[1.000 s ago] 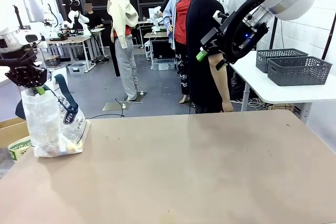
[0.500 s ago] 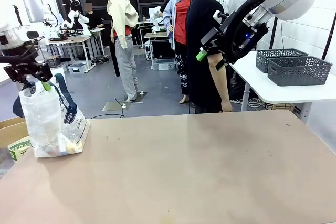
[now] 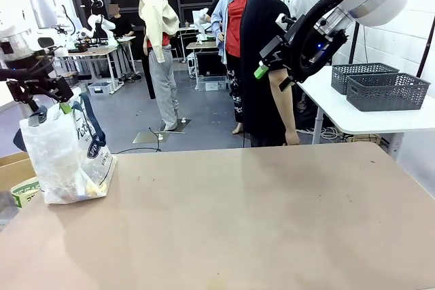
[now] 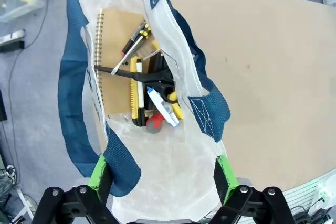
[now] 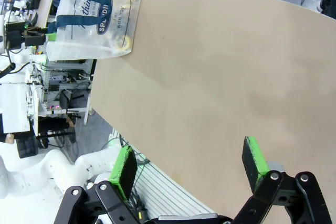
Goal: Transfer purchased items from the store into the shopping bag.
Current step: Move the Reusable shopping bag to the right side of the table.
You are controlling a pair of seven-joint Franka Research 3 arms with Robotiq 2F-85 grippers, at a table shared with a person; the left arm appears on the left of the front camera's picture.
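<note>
The shopping bag (image 3: 64, 157) stands at the left end of the bench (image 3: 238, 222), near its edge, with the left hand (image 3: 42, 96) spread open directly over its mouth. In the left wrist view the green fingertips (image 4: 224, 176) straddle the bag's rim without pinching it, and one navy handle (image 4: 71, 114) droops just beside the other pad. Down inside lie the purchased items (image 4: 152, 98): a spiral notebook, pens, and yellow and black tools. The right hand (image 3: 275, 56) hangs high over the far right, jaws wide and empty; its own camera looks down on the bare bench and the bag's printed side (image 5: 97, 22).

This looks like the release stage, with the goods already in the bag. To finish it cleanly, the left hand should lift straight up so that neither pad snags the loose handle or drags the thin plastic and tips the bag.
</note>
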